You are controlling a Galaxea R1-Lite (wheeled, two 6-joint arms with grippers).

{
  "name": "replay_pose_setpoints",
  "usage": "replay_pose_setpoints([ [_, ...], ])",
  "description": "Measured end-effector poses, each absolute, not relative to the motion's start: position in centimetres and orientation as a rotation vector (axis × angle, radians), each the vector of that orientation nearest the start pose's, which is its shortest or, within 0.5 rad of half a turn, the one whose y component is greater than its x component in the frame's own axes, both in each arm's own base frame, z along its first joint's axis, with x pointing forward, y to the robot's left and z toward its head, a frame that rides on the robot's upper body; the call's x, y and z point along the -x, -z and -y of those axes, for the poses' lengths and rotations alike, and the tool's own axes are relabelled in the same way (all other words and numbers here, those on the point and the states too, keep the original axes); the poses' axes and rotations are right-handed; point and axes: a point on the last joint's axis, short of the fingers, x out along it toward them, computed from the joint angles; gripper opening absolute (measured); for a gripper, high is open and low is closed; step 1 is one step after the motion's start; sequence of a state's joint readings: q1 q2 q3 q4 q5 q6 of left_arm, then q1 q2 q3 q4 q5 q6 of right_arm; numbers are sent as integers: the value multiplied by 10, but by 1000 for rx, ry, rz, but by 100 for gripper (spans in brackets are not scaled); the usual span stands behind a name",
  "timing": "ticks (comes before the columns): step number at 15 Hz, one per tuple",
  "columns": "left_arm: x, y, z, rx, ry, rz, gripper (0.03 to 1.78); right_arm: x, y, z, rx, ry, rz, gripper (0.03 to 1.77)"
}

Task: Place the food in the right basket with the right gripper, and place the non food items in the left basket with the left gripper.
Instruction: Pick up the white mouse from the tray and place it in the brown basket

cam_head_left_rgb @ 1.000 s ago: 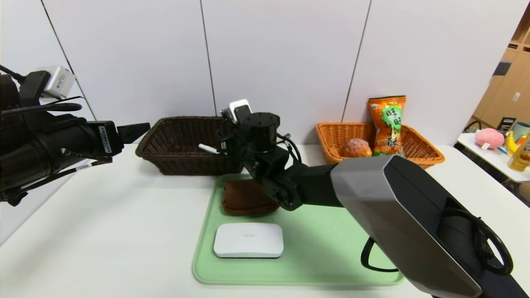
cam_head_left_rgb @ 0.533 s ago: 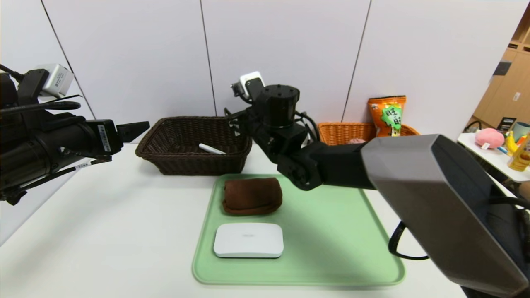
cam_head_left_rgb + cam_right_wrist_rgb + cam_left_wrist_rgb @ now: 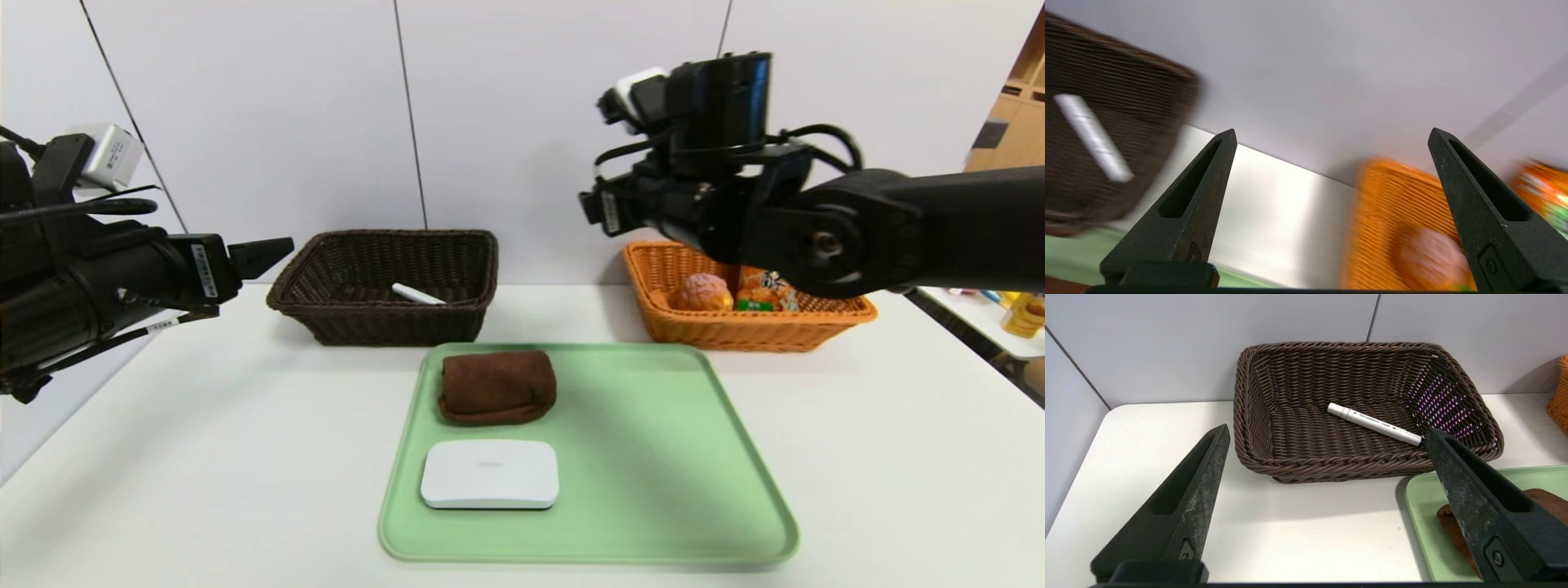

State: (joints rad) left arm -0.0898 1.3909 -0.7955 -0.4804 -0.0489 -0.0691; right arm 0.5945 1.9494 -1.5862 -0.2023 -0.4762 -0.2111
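The left gripper (image 3: 265, 255) is parked in the air at the far left, just off the left side of the dark brown basket (image 3: 384, 327). Its fingers (image 3: 1188, 498) are spread wide with nothing held between them, which shows plainly in the left wrist view. In that basket a white marker pen (image 3: 417, 294) is seen lying flat on the bottom, toward the right side.

Nearer on the worktop (image 3: 204, 457) a light green tray (image 3: 653, 457) is laid out. Two things are found on its left half: a folded brown towel (image 3: 496, 386) at the far end and a flat white box (image 3: 490, 474) at the near end, close together but not touching.

Further right, the right gripper (image 3: 1331, 134) is held high up in the air, above the left edge of the orange-tan basket (image 3: 735, 331). Its fingers (image 3: 1188, 204) are also spread wide open and nothing is gripped, as the right wrist view shows.

In the orange-tan basket the golden-brown bun (image 3: 700, 292) is seen on the left side, and the orange snack bag (image 3: 763, 294) is tucked in just to its right, mostly hidden behind the right arm, so it can't be told whether they touch.
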Motion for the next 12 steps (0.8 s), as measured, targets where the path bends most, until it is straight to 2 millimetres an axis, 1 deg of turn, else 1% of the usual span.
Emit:
replay_pose_setpoints([
  [3,-234,-248,22,64,135,-118,169,-310,-279,-155,281,-25,-172,165],
  [4,-234,-248,22,64,135,-118,169,-298,-279,-135,273,12,-187,166],
  [6,-234,-247,22,66,134,-122,169,-271,-275,-102,238,66,-214,167],
  [10,-233,-244,22,67,128,-134,169,-219,-262,-59,153,80,-238,169],
  [12,-232,-242,22,66,129,-132,169,-200,-254,-40,121,71,-247,169],
])
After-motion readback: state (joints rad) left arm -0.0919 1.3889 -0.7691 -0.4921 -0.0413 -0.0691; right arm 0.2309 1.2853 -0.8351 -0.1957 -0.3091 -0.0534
